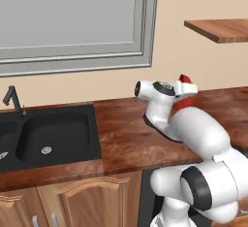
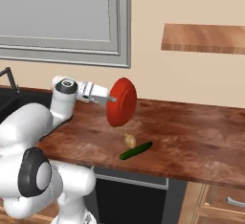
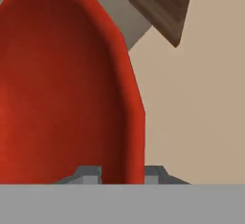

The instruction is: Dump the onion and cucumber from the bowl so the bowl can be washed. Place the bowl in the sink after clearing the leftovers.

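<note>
The claw (image 2: 111, 99) is clamped on the rim of the bowl (image 2: 121, 102), holding it tipped on edge above the counter (image 2: 191, 137), a glossy plain red disc whose hollow looks bare in the hand view. The onion (image 2: 129, 140) and cucumber (image 2: 136, 151) lie on the wood just below, toward 6 o'clock from the bowl, the cucumber's length running from 8 to 2 o'clock. The sink (image 1: 53, 134), where the bowl most likely goes next, lies well apart toward 9 o'clock from the claw.
</note>
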{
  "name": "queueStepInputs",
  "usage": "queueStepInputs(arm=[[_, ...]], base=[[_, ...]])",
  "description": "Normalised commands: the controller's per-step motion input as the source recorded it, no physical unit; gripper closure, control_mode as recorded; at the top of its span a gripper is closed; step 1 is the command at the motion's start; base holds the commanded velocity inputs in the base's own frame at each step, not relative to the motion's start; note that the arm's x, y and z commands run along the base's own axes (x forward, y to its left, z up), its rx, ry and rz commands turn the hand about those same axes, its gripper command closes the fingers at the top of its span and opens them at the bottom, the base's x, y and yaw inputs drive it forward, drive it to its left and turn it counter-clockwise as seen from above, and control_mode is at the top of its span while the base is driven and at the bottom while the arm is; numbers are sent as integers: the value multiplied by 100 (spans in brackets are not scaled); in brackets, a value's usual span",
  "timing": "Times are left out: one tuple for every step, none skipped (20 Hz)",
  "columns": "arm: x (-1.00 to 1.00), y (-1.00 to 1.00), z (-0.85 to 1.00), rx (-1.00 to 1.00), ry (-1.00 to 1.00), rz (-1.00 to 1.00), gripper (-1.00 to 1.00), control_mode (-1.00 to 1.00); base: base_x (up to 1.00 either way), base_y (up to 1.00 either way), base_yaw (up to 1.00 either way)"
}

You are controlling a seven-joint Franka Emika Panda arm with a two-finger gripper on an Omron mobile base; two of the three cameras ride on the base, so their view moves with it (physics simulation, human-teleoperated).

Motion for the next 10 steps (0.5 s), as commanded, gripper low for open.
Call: queueStepInputs(arm=[[0, 56, 18, 45, 4, 23, 100, -100], [0, 54, 11, 51, 6, 23, 100, -100], [0, 54, 3, 54, 7, 23, 100, -100], [0, 50, 0, 59, 7, 23, 100, -100], [0, 52, 0, 62, 8, 23, 100, -100], [0, 55, 0, 64, 9, 22, 100, -100], [0, 61, 0, 62, 9, 20, 100, -100], [0, 65, 0, 61, 10, 19, 100, -100], [0, 69, 0, 60, 8, 19, 100, -100], [0, 72, 0, 58, 5, 20, 100, -100]], base=[[0, 0, 0], [0, 0, 0], [0, 0, 0], [0, 0, 0], [0, 0, 0], [0, 0, 0], [0, 0, 0], [0, 0, 0], [0, 0, 0], [0, 0, 0]])
